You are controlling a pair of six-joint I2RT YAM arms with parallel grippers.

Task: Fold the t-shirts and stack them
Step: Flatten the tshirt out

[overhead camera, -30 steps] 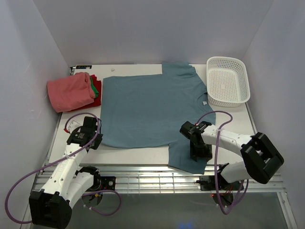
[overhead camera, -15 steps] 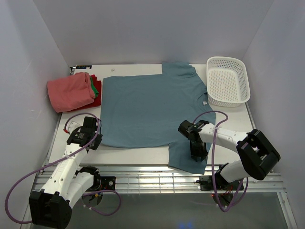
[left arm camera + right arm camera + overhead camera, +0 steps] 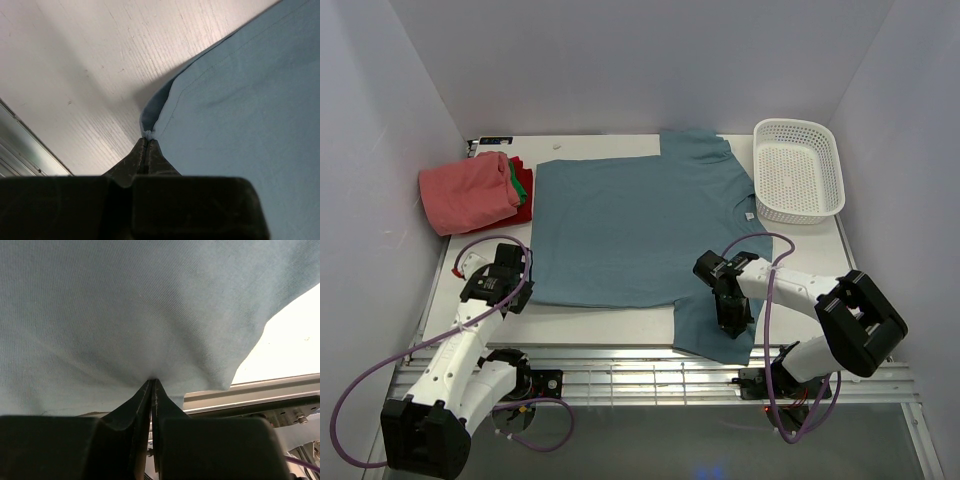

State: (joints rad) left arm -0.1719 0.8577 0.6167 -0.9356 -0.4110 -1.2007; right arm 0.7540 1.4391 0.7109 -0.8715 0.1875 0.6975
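Both tools clamped shut on teal tee (image 3: 630, 220): L tool (image 3: 147, 140) at its near-left hem corner, R tool (image 3: 152, 385) on near-right sleeve. Tee lies flat across desk (image 3: 590, 326); folded pink tee stack (image 3: 470, 192) at far left.

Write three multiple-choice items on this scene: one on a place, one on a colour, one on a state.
1. The white mesh basket stands: A) at the far right corner B) at the near left corner C) at the middle of the near edge.
2. The top shirt of the folded pile is: A) yellow B) salmon-pink C) black.
3. The left jaws are: A) wide open B) shut on the basket C) shut on the teal shirt.
Key: 1 A, the top view shows it far right, beside the teal shirt. 2 B, pink lies over green and red. 3 C, the left wrist view shows them closed, pinching the shirt's corner.
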